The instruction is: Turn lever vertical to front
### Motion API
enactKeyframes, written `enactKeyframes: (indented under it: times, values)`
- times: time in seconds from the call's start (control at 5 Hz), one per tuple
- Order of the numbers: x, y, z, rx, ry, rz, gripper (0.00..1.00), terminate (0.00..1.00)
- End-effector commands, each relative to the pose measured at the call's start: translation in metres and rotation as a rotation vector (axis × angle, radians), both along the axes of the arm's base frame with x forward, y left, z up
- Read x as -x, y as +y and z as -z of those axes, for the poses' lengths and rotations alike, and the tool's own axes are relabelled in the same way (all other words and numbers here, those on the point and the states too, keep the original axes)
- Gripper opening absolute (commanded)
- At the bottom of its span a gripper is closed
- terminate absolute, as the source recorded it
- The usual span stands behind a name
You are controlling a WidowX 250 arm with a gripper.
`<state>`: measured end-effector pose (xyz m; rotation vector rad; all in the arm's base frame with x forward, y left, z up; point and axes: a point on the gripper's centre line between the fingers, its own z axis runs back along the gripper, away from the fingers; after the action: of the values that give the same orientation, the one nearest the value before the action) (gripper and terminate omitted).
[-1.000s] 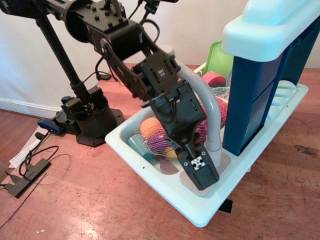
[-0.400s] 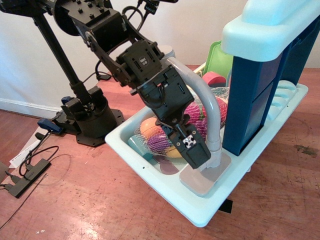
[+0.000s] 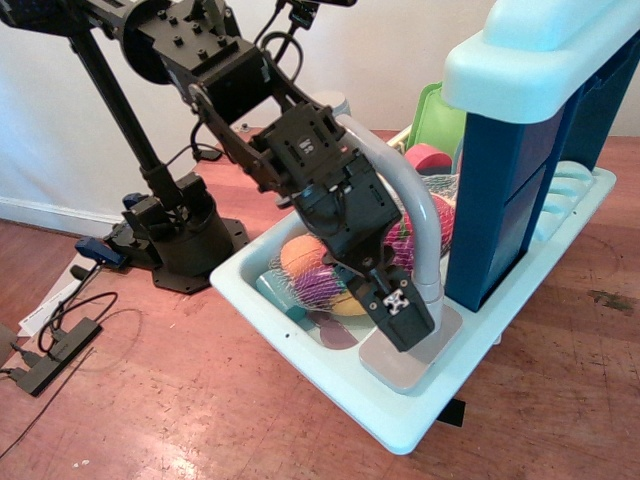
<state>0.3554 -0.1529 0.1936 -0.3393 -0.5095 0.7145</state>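
The grey toy faucet's tall curved spout (image 3: 415, 215) rises from a flat grey base plate (image 3: 395, 365) on the front rim of the pale sink (image 3: 400, 415). My black gripper (image 3: 408, 330) points down and hangs right in front of the faucet's base collar, just above the plate. It is seen side-on, so one finger (image 3: 400, 310) with a white mark hides the other. The short grey lever is hidden behind the fingers. I cannot tell whether the fingers touch it.
A net bag of coloured toy food (image 3: 320, 280) lies in the sink basin, left of the faucet. A blue cabinet (image 3: 500, 220) with a pale top stands close to the right. The arm's base (image 3: 180, 240) and a power strip (image 3: 50, 350) are at the left.
The gripper rose up and to the left away from the faucet base, then came back down and right to the collar. It now sits slightly higher than one second ago.
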Motion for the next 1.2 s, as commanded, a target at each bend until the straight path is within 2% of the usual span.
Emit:
enactKeyframes:
  times: [0.0, 0.6, 1.0]
  values:
    - [0.007, 0.004, -0.011, 0.009, -0.028, -0.012, 1.0, 0.0]
    - [0.052, 0.015, 0.008, 0.023, -0.018, -0.055, 1.0, 0.0]
    - [0.074, 0.014, 0.019, 0.023, 0.057, -0.04, 1.0, 0.0]
